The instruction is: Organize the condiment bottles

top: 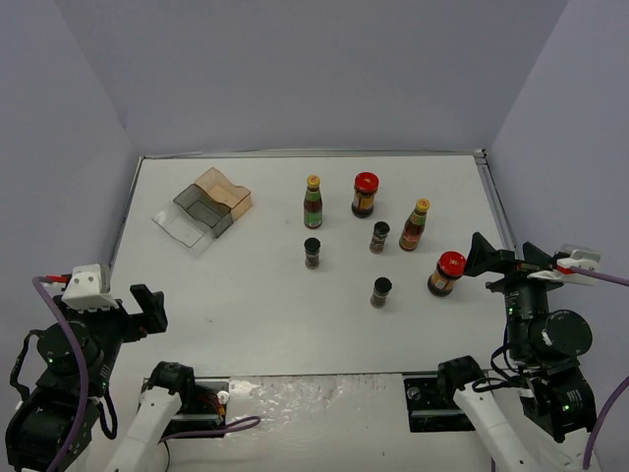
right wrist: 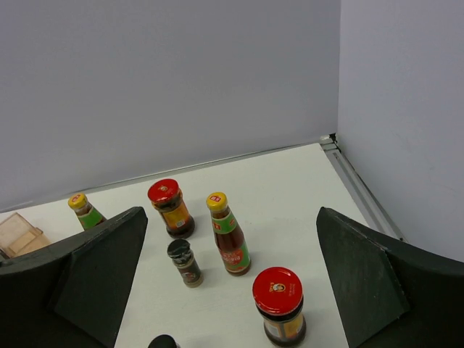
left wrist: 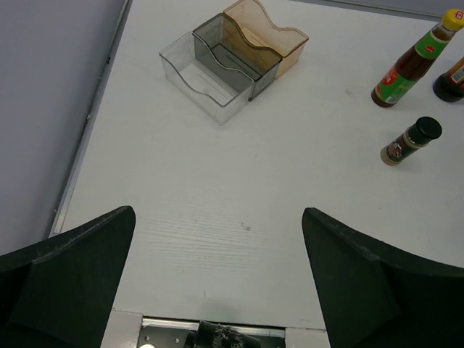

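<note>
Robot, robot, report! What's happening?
Left fingers, right fingers: open, empty. Seven bottles upright on table, none in rack. Nothing blocking.

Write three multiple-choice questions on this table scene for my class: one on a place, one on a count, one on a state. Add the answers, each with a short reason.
1. Where on the table does the plastic rack stand?
A. far left
B. far right
C. near edge, between the arms

2. How many red-lidded jars are there?
A. one
B. two
C. four

3. What state are the left gripper and right gripper in?
A. both open and empty
B. left shut on a bottle
C. right shut on a bottle

Answers:
1 A, the top view shows the rack at the far left.
2 B, only two lids are red.
3 A, each wrist view shows fingers spread wide, gripping nothing.
</note>
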